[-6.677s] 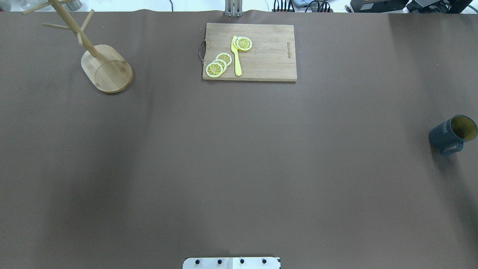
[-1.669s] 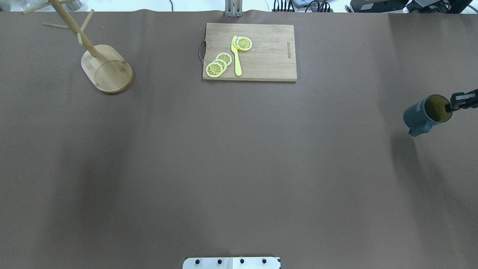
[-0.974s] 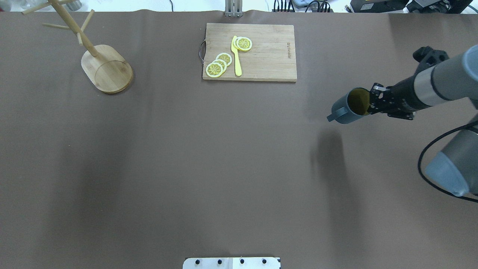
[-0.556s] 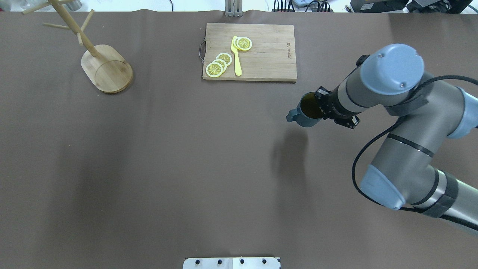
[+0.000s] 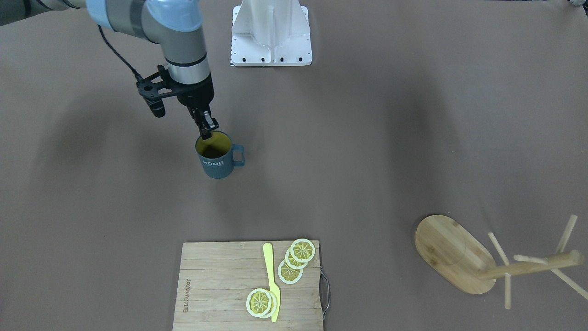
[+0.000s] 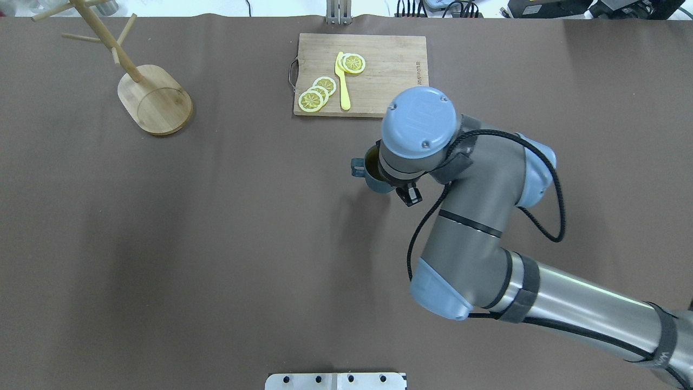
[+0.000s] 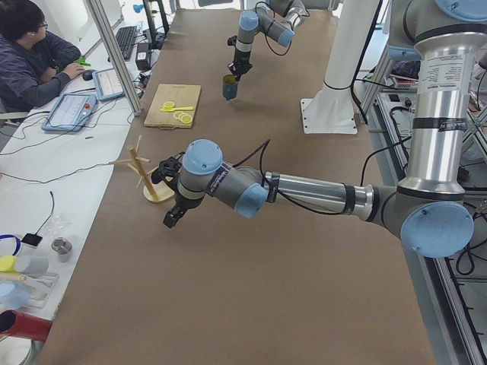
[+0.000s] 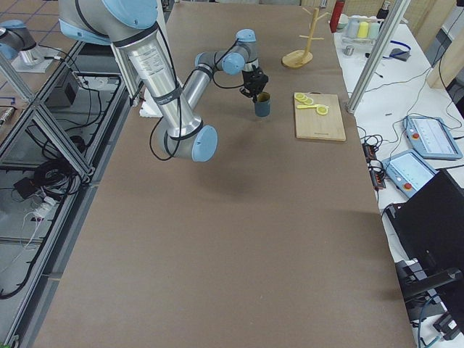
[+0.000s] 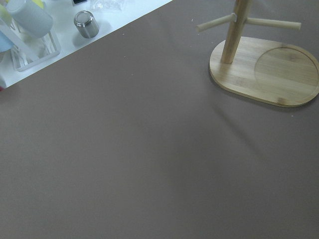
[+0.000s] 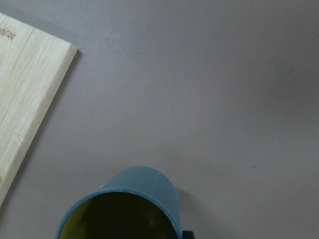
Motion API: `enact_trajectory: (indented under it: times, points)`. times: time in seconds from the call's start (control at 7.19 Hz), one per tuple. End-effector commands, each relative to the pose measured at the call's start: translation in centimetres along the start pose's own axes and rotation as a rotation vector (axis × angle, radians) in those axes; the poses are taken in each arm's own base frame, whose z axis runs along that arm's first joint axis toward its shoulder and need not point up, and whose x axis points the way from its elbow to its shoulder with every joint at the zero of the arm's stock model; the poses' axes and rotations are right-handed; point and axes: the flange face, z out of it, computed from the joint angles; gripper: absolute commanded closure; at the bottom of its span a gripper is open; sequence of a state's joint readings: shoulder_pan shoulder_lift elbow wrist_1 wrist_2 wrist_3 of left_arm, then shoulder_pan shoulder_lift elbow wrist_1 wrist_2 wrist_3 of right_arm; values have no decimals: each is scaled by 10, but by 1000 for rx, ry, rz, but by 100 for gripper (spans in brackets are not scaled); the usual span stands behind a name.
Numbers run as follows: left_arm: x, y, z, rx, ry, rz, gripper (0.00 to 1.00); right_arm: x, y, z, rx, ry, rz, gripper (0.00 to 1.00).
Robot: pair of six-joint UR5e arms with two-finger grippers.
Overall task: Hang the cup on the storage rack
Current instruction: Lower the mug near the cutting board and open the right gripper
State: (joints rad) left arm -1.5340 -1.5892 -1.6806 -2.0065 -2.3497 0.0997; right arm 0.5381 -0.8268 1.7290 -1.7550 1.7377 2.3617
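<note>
The dark teal cup [image 5: 217,164] with yellow inside and white "HOME" lettering hangs upright from my right gripper [image 5: 206,130], which is shut on its rim, one finger inside. It is just above the table's middle, handle toward the rack side. In the overhead view the cup [image 6: 369,172] is mostly hidden under my wrist. The right wrist view shows its rim [image 10: 137,196]. The bamboo storage rack [image 6: 157,100] stands at the far left, also in the left wrist view [image 9: 266,74]. My left gripper [image 7: 167,221] hovers near the rack [image 7: 156,190]; I cannot tell if it is open.
A wooden cutting board [image 6: 387,86] with lemon slices [image 6: 316,93] and a yellow knife [image 6: 342,81] lies at the far middle, just beyond the cup. The robot base [image 5: 271,37] is at the near edge. An operator [image 7: 30,53] sits beyond the table.
My right arm lifted the cup from the table's right edge and carried it left to the middle, near the cutting board. The rack and board have not moved.
</note>
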Motion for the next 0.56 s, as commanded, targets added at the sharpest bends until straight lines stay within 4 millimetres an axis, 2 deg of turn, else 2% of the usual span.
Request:
enact_trajectory:
  times: [0.0,0.14,0.42]
  points:
    - [0,-1,-1,2,-1,3,1,-31,60,3,3,18,119,100]
    - [0,-2,-1,2,-1,1,1,-26,68,6,0,29,112,100]
    - [1,-3,-2,6,-2,-20,1,-14,88,23,8,57,111,91]
